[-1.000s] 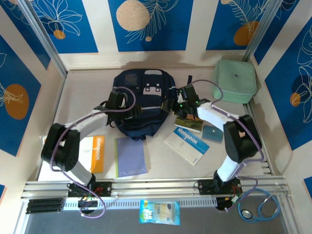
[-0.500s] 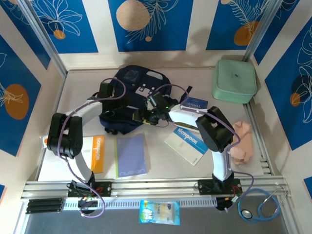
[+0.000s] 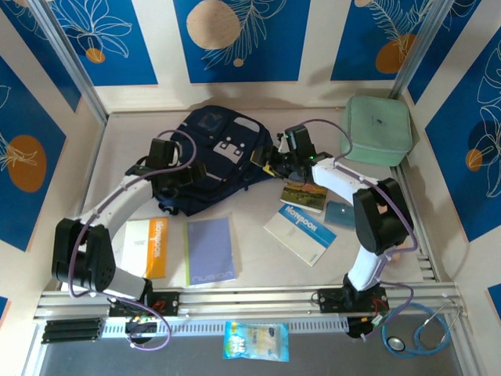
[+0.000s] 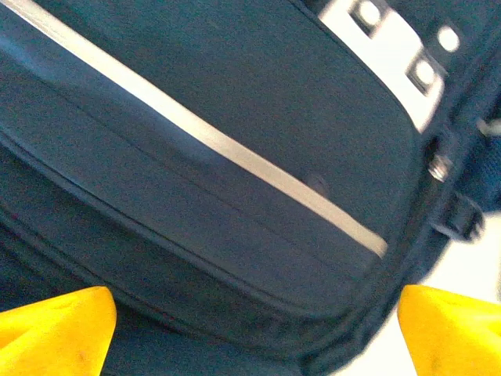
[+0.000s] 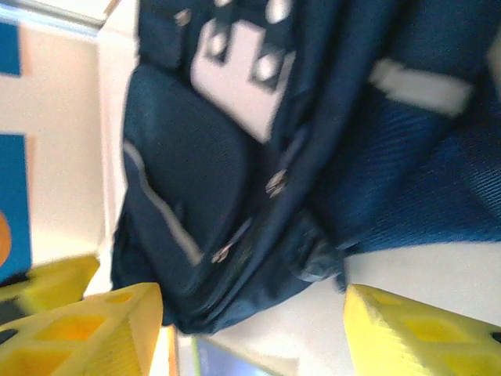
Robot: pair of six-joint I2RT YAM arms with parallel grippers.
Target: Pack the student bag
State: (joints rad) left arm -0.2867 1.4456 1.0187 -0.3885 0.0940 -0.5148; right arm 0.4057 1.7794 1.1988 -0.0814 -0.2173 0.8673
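Note:
The student bag (image 3: pixel 223 145) lies tilted on the table, navy with a grey stripe and white marks on its pocket. My left gripper (image 3: pixel 186 174) hovers at the bag's near left side. In the left wrist view the left gripper (image 4: pixel 254 333) stands open, its yellow fingertips (image 4: pixel 55 329) far apart over the pocket of the bag (image 4: pixel 235 117). My right gripper (image 3: pixel 270 160) is at the bag's right edge. In the right wrist view the right gripper (image 5: pixel 254 329) is open, with the lower corner of the bag (image 5: pixel 196 172) and bare table between its fingers (image 5: pixel 423 333).
A pale green zip case (image 3: pixel 377 129) sits at the back right. In front of the bag lie an orange and white book (image 3: pixel 149 247), a purple notebook (image 3: pixel 210 249), a white and blue notebook (image 3: pixel 300 229), a small picture book (image 3: pixel 304 196) and a teal item (image 3: pixel 341 213).
The bag has turned and shifted left. My right arm has pulled back from across the bag to its right edge, jaws narrowing a little. The left gripper sits higher on the bag's left side.

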